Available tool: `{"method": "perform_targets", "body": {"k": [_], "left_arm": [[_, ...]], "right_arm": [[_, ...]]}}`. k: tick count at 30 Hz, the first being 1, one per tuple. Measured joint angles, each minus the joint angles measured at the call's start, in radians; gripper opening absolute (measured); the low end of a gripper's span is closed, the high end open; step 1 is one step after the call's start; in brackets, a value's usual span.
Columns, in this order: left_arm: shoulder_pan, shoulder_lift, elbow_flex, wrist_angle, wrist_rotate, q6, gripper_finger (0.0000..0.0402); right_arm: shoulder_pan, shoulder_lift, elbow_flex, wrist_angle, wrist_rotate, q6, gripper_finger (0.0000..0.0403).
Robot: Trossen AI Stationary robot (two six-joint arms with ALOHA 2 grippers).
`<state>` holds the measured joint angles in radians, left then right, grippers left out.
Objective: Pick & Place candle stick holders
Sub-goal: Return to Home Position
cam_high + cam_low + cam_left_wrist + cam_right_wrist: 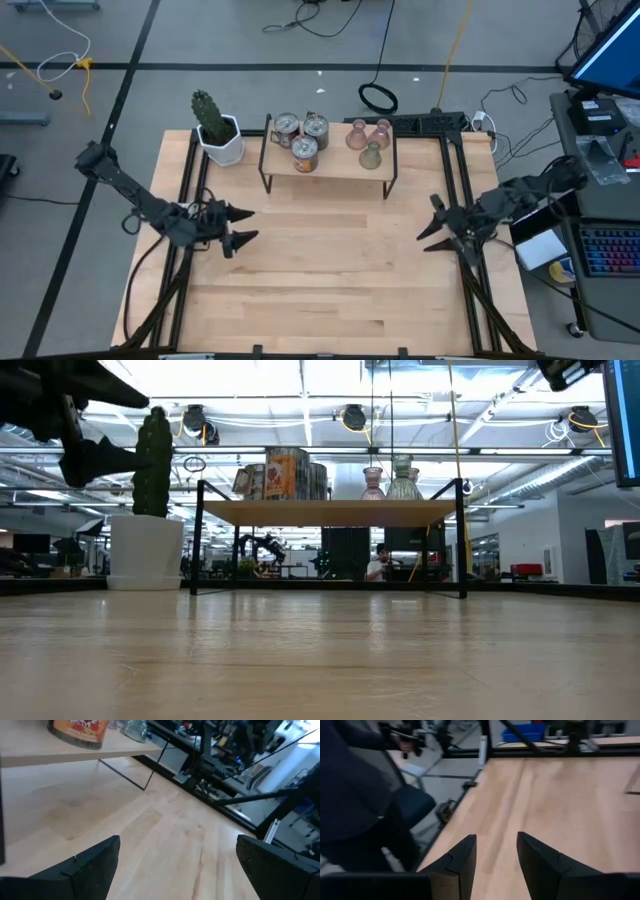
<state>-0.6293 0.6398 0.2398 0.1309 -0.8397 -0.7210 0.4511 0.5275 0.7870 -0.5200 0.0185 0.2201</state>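
Both arms were parked out wide here. The left gripper (250, 224) hung at nine o'clock over the table (330, 280). Its fingers (95, 865) were spread wide apart with nothing between them, just bare wood showing through the gap in the left wrist view. Over at three o'clock, the right gripper (428, 222) sat near the table's edge, fingers (460, 857) parted as well, and empty.

Now, up at twelve o'clock stood the shelf (340, 168), and three candle stick holders (381, 130) and three tin cans were on top of it. The three tin cans (305, 152) bunched toward the shelf's nine o'clock end, two side by side and the third at six o'clock of them, packed close. Toward its three o'clock end, two pinkish glass holders (356, 135) stood next to each other, with the olive-green glass holder (371, 155) just at their six o'clock. The low view had them upright on the board.

The white pot (225, 148) with its cactus (208, 110) sat on the table at eleven o'clock, just beside the shelf. Both grippers were well apart from the shelf.
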Motion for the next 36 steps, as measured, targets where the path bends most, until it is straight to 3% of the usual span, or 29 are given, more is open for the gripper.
{"method": "perform_targets", "body": {"k": [4, 12, 17, 22, 25, 30, 36], "left_arm": [[0.06, 0.021, -0.054, 0.135, 0.056, 0.058, 0.0395], [0.323, -0.01, -0.056, 0.108, 0.326, 0.159, 0.0395], [0.441, -0.125, -0.056, 0.024, 0.402, 0.223, 0.0395], [0.466, -0.32, -0.056, -0.139, 0.464, 0.238, 0.0395], [0.444, -0.433, -0.056, -0.226, 0.456, 0.257, 0.0395], [0.398, -0.578, -0.056, -0.306, 0.342, 0.32, 0.0395], [0.361, -0.619, -0.056, -0.363, 0.28, 0.337, 0.0395]], "right_arm": [[0.0, -0.055, -0.096, 0.055, -0.05, 0.065, 0.0132], [0.0, -0.211, -0.14, 0.015, -0.05, 0.108, 0.0132], [0.0, -0.323, -0.14, -0.033, -0.048, 0.105, 0.0132], [0.0, -0.419, -0.14, -0.068, -0.045, 0.069, 0.0132], [0.0, -0.46, -0.14, -0.07, -0.015, 0.055, 0.0132], [0.0, -0.49, -0.14, -0.09, 0.033, 0.083, 0.0132], [0.0, -0.492, -0.168, -0.002, 0.037, 0.077, 0.0132]]}}
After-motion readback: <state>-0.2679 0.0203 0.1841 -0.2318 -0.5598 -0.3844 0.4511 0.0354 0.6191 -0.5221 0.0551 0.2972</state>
